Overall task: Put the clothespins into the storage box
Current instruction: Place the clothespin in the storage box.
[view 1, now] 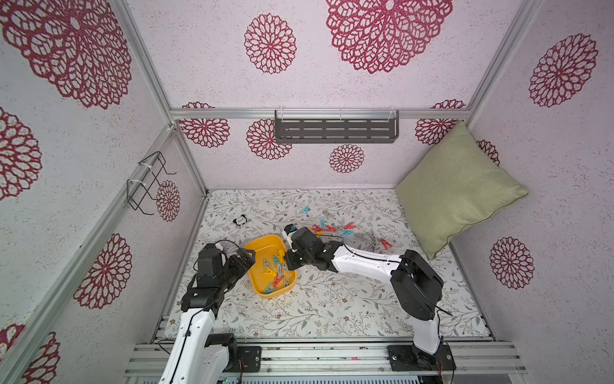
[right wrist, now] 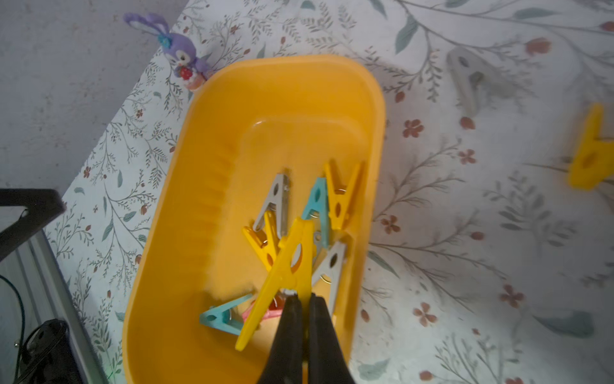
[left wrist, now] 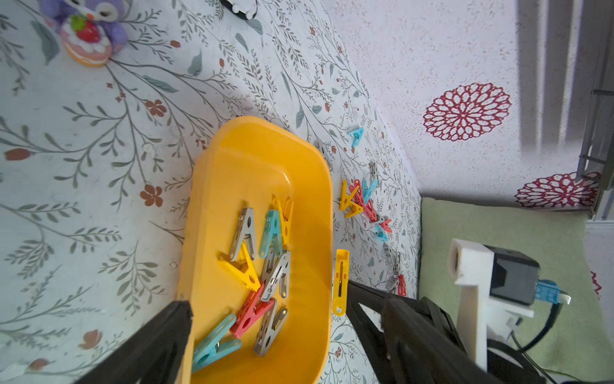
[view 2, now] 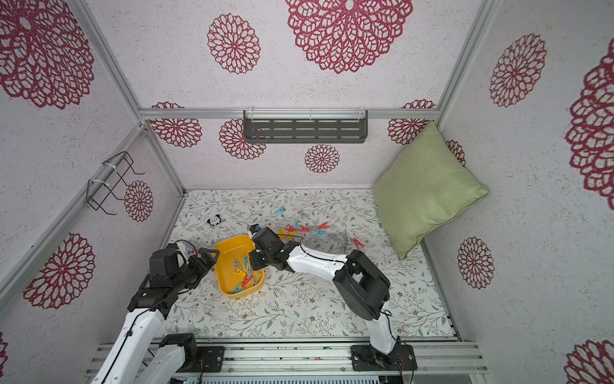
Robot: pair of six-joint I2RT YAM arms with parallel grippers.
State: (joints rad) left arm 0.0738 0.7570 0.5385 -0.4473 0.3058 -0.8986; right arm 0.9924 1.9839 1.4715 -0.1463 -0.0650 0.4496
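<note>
Now the right end effector (right wrist: pixel 304 297) pinches a yellow clothespin (right wrist: pixel 285 276) with the storage box (right wrist: pixel 186 186) directly beneath, so it looks ready to release, while the left end effector (view 1: pixel 246 259) gapes wide.

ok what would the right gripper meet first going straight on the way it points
Shut on a yellow pin, the right gripper points down into the box. Going straight on, that pin would likely meet the pile of pins there first, though depth is unclear.
</note>
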